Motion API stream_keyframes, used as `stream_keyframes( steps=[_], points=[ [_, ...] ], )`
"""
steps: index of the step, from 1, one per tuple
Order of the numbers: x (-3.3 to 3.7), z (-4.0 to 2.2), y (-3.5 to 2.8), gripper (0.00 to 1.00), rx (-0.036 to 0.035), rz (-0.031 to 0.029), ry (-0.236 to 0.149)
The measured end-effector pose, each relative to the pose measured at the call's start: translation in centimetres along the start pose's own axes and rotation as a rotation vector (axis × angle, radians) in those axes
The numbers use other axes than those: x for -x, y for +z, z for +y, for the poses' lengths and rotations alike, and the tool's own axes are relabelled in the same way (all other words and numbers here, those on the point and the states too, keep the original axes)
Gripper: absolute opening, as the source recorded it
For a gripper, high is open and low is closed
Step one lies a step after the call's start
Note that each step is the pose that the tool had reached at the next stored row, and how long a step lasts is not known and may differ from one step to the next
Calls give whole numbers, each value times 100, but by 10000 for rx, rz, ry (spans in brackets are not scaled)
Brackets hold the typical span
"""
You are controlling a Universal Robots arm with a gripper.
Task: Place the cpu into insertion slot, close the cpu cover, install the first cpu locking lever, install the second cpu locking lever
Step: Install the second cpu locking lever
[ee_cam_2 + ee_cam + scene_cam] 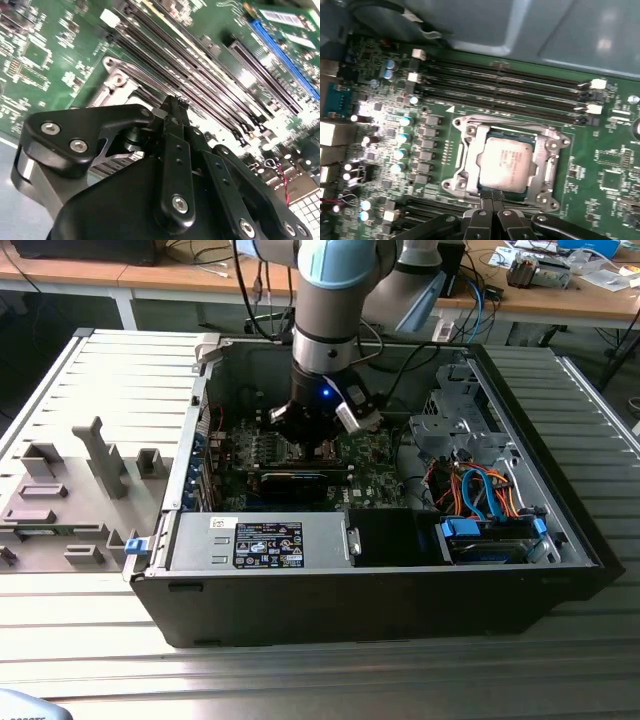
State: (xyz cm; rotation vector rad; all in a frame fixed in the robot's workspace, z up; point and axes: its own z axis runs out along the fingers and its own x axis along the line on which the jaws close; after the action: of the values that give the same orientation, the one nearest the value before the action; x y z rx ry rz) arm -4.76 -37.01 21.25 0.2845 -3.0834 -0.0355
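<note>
In the first wrist view the cpu point(505, 162), a pale silver square chip, lies flat in the insertion slot point(520, 134) on the green board. The silver cpu cover point(469, 150) frames it on all sides, and the chip shows through its window. My gripper point(492, 196) stands at the edge of that frame, its black fingers pressed together and shut, with nothing visible between them. In the second wrist view the gripper point(173, 104) has its tip just beside a silver corner of the cover point(117, 75). The exterior view shows the gripper point(314, 446) low inside the computer case point(350, 610), over the board.
Long black memory slots point(505, 85) run close beside the socket. Rows of capacitors point(402, 137) stand on its other side. In the exterior view a black card point(295, 480), a grey power supply point(260, 540) and orange and blue cables point(480, 495) crowd the case; its walls hem the arm in.
</note>
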Motion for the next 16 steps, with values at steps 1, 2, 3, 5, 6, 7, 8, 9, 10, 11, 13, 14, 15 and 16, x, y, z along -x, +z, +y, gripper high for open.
stream_keyframes(
  steps=[1,2,3,5,6,7,8,9,10,11,13,14,15,16],
  points=[
    [13,3,-10,11,0,4,0],
    [19,5,-23,11,-1,5,0],
    [24,11,-43,11,1,5,0],
    [30,23,-119,11,1,5,2],
    [31,29,-147,11,2,4,0],
    [32,34,-181,11,3,4,-1],
    [31,39,-215,11,2,5,-1],
    [30,44,-249,11,-1,5,0],
    [31,48,-276,11,-4,6,0],
    [32,52,-310,11,-8,6,-1],
    [35,60,-362,11,-29,11,1],
    [37,62,-379,11,-45,17,8],
    [38,63,-403,11,-66,23,26],
    [40,63,-416,11,-73,24,40]
  ],
)
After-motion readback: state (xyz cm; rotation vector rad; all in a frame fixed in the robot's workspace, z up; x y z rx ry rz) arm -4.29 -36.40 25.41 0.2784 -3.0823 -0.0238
